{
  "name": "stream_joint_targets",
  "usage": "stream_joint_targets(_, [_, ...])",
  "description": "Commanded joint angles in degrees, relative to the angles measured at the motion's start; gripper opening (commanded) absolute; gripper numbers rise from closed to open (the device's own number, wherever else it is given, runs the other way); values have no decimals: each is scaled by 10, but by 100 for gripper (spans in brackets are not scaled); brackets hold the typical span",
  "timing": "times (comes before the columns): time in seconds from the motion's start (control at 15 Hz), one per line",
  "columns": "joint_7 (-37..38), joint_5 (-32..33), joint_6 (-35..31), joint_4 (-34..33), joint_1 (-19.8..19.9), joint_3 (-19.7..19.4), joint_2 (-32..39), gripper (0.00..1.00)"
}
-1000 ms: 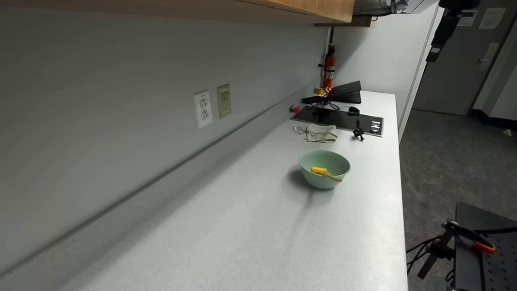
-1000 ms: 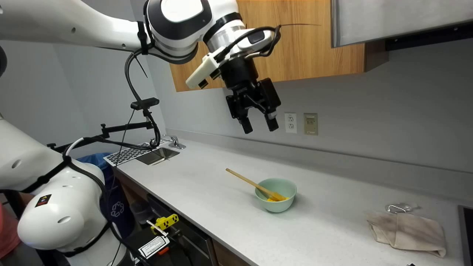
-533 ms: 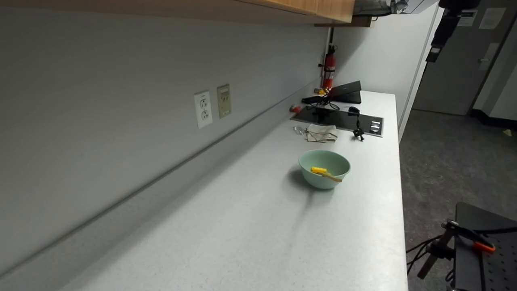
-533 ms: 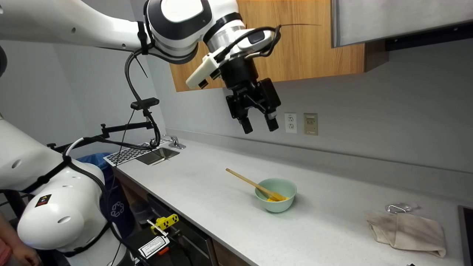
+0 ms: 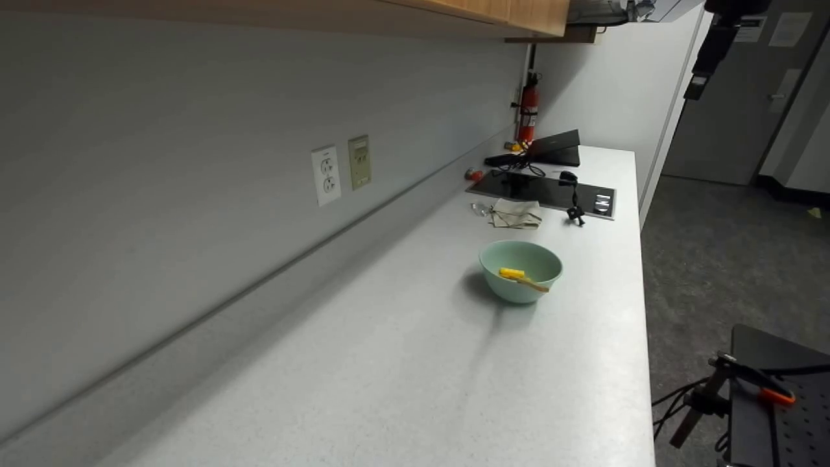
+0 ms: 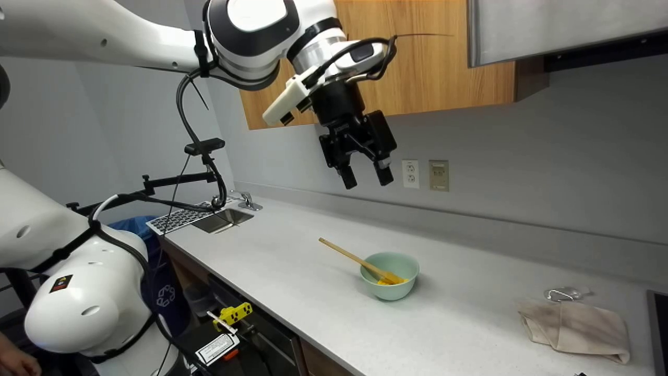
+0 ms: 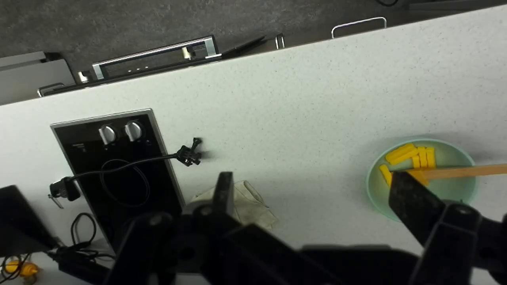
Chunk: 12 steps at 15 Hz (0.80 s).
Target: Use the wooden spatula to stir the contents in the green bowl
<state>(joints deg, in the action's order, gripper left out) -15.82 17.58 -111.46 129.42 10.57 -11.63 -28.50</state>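
The gripper [image 6: 367, 180] is hovering over the counter [image 6: 469, 313], jaws standing apart. The green bowl [image 6: 387, 291] is sitting between the counter's front and wall edges, the wooden spatula [image 6: 356, 258] leaning on its rim.

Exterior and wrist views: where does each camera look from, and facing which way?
An exterior view: from opposite the wall, facing across the counter; arm, gripper, person's hand show.
An exterior view: from above, facing along the counter toward the cooktop; one fingertip shows.
Wrist view: above the counter, facing down; both fingers show.
Both exterior views share the green bowl, spatula and cloth.
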Motion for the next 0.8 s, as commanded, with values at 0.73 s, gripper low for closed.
stream_joint_targets(0.73, [7, -12, 13, 16, -12, 8, -13, 100])
